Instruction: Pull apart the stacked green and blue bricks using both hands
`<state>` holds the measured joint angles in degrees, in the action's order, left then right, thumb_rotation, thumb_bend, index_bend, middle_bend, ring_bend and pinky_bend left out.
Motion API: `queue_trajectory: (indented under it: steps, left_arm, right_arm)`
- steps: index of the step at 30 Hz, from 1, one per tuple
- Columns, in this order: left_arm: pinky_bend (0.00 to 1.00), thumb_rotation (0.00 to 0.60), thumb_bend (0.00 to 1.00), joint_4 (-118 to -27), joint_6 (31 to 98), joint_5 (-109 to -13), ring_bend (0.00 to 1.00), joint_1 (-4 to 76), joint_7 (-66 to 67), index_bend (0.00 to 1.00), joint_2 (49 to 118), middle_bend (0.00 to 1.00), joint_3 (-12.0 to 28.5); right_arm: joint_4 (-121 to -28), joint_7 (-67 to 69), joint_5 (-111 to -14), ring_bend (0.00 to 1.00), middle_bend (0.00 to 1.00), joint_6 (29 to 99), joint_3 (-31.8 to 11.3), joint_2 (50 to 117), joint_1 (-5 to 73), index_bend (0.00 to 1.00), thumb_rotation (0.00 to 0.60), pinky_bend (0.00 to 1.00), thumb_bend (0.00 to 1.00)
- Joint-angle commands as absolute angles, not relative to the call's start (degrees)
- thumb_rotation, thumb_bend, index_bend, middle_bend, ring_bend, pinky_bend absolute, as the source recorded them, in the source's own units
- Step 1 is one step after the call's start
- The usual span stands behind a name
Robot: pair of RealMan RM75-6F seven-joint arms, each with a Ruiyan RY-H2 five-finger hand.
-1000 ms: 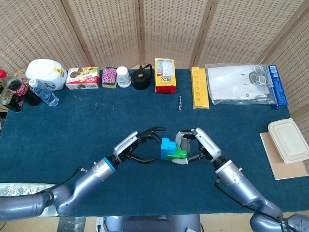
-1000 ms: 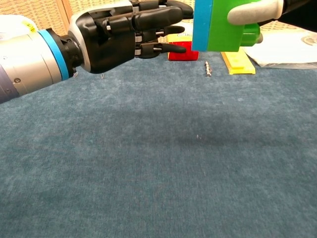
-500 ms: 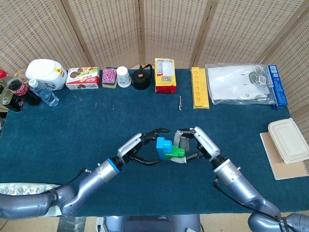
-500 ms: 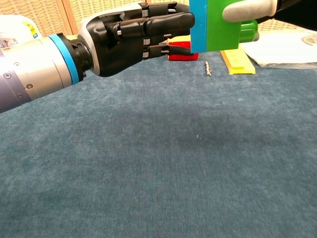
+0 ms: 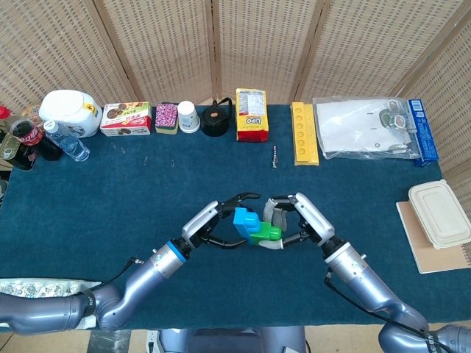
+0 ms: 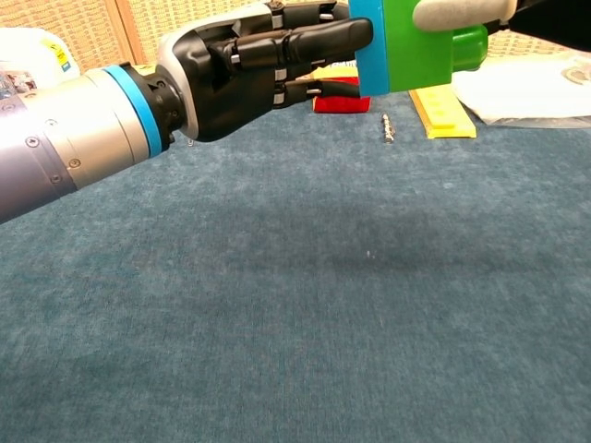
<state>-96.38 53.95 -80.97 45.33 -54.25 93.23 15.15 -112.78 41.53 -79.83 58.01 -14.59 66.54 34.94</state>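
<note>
Over the middle of the blue-clothed counter (image 5: 110, 191), toward its near edge, the stacked pair of bricks hangs in the air between the two hands. The bright blue plastic brick (image 5: 242, 221) sits on the left side of the stack and the green plastic brick (image 5: 266, 234) on the right, the two touching along one flat face.

The head view shows both hands from above: the right hand (image 5: 298, 220) is wrapped around the green brick, pale fingertips (image 6: 457, 13) pressed on it, while the left hand (image 5: 213, 224) curves around the blue brick with fingers above and below it. The chest view alone shows the counter cloth bare beneath the stack, and the dark fingers (image 6: 305, 37) of the left hand reaching the blue brick's side; whether they truly clamp it or only touch is hard to tell from here.

Compared with a second ago, the left hand has moved in from a clear gap to the blue brick, and the bricks remain joined.
</note>
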Motion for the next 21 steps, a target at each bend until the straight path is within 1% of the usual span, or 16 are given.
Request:
queue_trajectory:
  steps: [1,5,13,21]
  left_arm:
    - [0.20,0.532,0.33,-96.37,54.33,-80.44,0.05,45.30,-53.39,0.54,93.59,0.16,15.26]
    - [0.20,0.526,0.34,-96.68,54.74,-79.77,0.05,45.17,-52.62,0.55,93.90,0.16,15.43]
    - [0.20,0.523,0.37,-96.92,54.94,-79.07,0.05,45.07,-52.71,0.62,93.94,0.16,15.89]
    - [0.20,0.526,0.38,-97.07,55.67,-79.66,0.05,44.51,-53.75,0.63,92.85,0.16,16.01]
  right_arm:
    - [-112.93,41.12,-79.80,0.70,0.66,58.30,-14.70,66.70,34.96,0.73,0.600,0.69,0.00]
    - [-113.19,40.33,-79.59,0.70,0.66,58.52,-14.67,66.89,34.94,0.73,0.600,0.69,0.00]
    - [-113.70,40.96,-79.60,0.70,0.66,58.55,-14.58,66.34,34.65,0.73,0.600,0.69,0.00]
    - [-113.97,43.73,-79.57,0.70,0.66,58.33,-15.16,64.97,34.44,0.73,0.600,0.69,0.00]
